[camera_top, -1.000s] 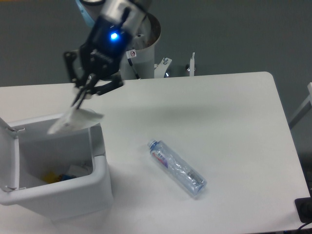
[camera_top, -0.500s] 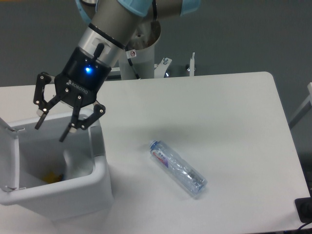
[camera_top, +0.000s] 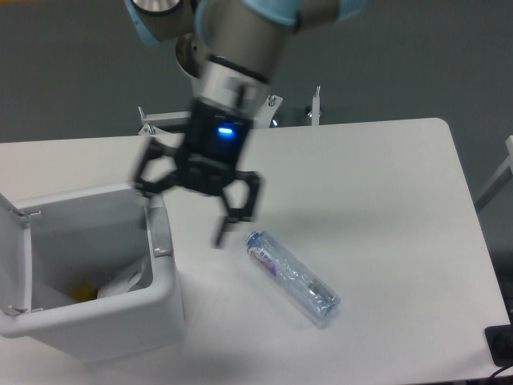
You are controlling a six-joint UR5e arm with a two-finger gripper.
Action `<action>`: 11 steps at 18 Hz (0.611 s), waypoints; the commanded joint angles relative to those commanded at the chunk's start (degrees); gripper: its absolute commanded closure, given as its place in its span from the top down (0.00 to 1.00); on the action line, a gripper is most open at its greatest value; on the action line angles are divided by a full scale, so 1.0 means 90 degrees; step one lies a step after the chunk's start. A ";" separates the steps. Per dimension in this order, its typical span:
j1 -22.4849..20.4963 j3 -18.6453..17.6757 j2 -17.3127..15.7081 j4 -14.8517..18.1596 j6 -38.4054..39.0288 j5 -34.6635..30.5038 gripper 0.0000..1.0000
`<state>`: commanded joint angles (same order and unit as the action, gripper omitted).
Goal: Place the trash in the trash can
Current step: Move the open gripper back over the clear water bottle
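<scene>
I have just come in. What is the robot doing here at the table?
The arm is clearing trash into the trash can, the open white bin at the left of the table. A whitish wrapper already lies inside it. The gripper is open and empty, hanging between the bin and the water bottle, which lies on its side on the table, untouched. The gripper looks blurred, so it seems to be moving, probably toward the bottle next.

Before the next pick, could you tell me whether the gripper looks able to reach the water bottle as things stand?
Probably yes: the gripper is open high above the table, left of the bottle, which lies alone on the table.
</scene>
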<state>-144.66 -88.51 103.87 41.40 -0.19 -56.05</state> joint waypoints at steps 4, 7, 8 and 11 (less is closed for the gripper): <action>-0.0099 -0.0029 0.0498 0.0010 0.0021 -0.1348 1.00; -0.0099 -0.0214 0.0860 0.0029 0.0118 -0.2070 1.00; -0.0099 -0.0331 0.0996 0.0029 0.0215 -0.2266 1.00; -0.0089 -0.0361 0.1358 0.0029 0.0255 -0.2346 1.00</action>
<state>-145.46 -91.76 116.09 41.66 2.11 -77.17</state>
